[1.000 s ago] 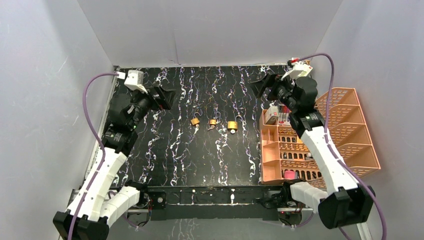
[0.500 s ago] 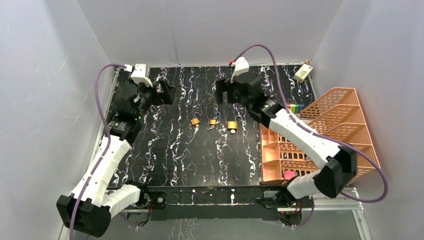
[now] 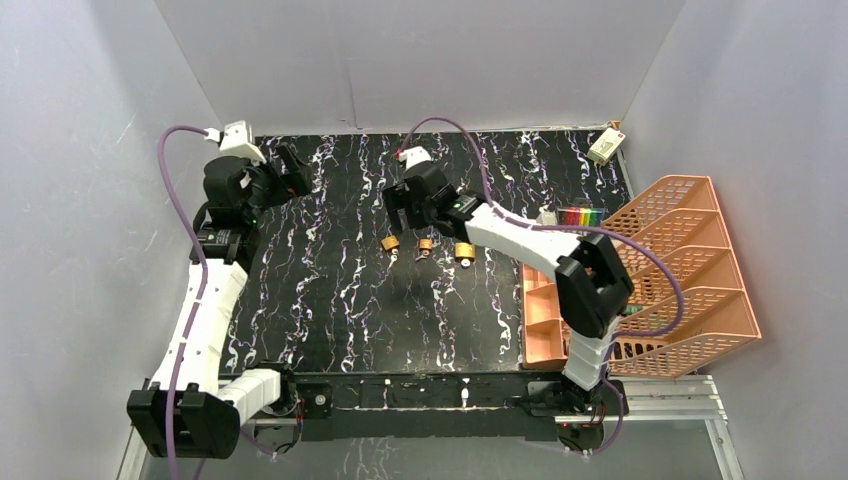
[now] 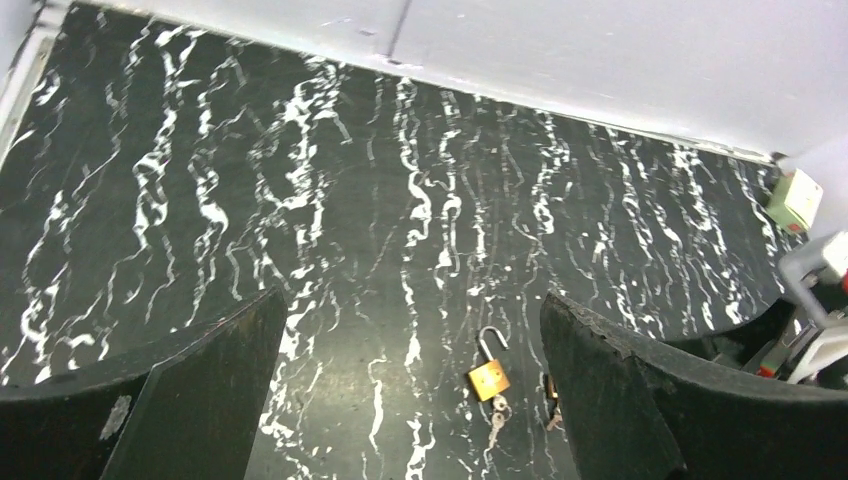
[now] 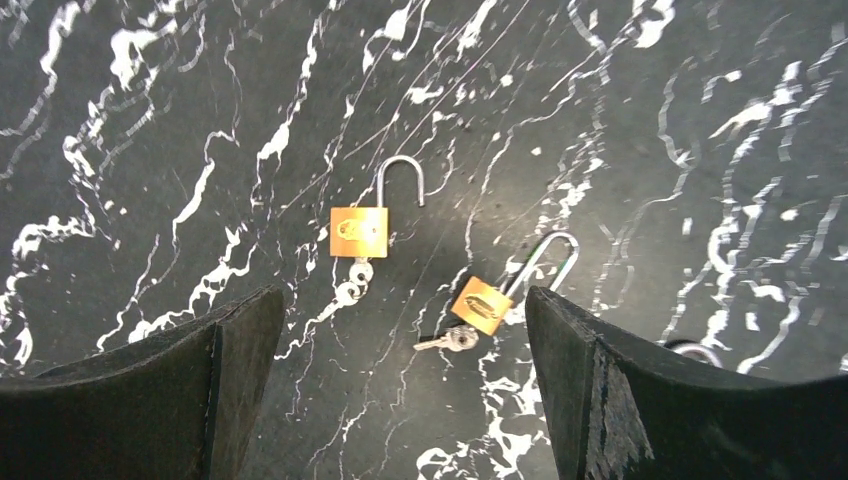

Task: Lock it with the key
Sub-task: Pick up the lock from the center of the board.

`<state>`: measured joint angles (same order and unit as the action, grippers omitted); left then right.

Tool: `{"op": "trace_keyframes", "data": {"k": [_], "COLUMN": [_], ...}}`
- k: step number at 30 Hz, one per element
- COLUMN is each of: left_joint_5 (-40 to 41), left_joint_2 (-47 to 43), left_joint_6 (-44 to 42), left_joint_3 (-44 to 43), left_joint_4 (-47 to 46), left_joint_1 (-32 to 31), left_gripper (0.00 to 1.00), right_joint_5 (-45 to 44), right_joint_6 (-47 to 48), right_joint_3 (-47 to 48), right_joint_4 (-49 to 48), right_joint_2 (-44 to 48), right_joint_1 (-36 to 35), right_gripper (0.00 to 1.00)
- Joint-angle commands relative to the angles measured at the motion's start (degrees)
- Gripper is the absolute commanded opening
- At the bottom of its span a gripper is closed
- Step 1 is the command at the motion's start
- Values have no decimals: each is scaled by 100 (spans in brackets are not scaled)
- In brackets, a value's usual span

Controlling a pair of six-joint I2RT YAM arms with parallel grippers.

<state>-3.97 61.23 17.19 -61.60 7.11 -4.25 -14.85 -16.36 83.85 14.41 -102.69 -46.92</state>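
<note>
White arm links [image 3: 205, 320], black joints [image 3: 590, 285], looping purple cables [image 3: 163, 160], broad black fingers [image 4: 180, 400].

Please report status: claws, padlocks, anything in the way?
Left claw open, empty. Right claw open, over left padlock and middle padlock. Shackles open, keys at their bases. Nothing blocking.

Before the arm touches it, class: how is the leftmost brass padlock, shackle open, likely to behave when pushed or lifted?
The leftmost padlock lies flat on the table, so it should slide rather than roll. Its brass-coloured body probably feels rigid and heavy for its size. The open shackle and the key at its base may swing loosely.
</note>
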Motion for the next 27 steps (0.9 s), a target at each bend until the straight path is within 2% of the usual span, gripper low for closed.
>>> {"op": "trace_keyframes", "data": {"k": [1, 18, 27], "left_joint_5": [-290, -267, -306], "left_joint_2": [9, 47, 71], "left_joint_6": [238, 299, 312], "left_joint_3": [-140, -58, -26], "left_joint_4": [307, 249, 191], "left_joint_1": [394, 416, 416], "left_gripper": [98, 98, 98], "right_joint_5": [135, -117, -34], "right_joint_6": [-130, 3, 94], "right_joint_3": [398, 1177, 1415], "right_joint_4": [-270, -6, -4], "right_joint_2": [-433, -1957, -2327], "right_joint_1": [-170, -476, -476], "right_gripper": [98, 94, 80]}}
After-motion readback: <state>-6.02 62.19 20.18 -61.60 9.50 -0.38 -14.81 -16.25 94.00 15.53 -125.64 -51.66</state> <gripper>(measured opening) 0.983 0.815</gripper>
